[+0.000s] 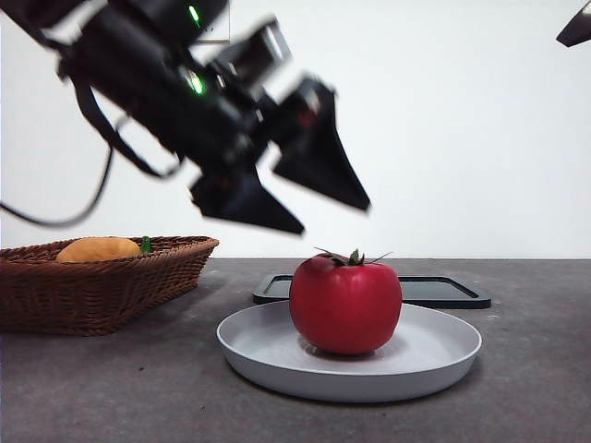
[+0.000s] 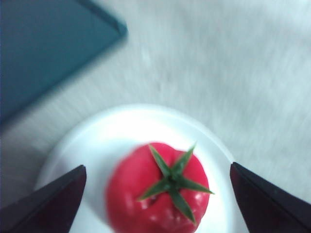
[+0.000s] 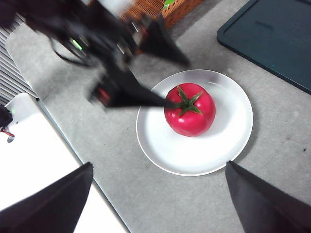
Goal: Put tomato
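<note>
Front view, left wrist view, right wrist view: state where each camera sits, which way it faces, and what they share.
Front view: low at table height, looking level at the glossy red round tomato on the white round plate; the open left gripper hangs above.
Left wrist view: on the left arm, looking down at the tomato; own open jaws frame it.
Right wrist view: high on the right arm, looking down; open right gripper.
Shared: tomato, plate, dark flat tray.

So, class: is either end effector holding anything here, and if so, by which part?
Nothing is held. The left end effector hangs open above the tomato, which sits free on the white plate. The right end effector is open and empty too.
</note>
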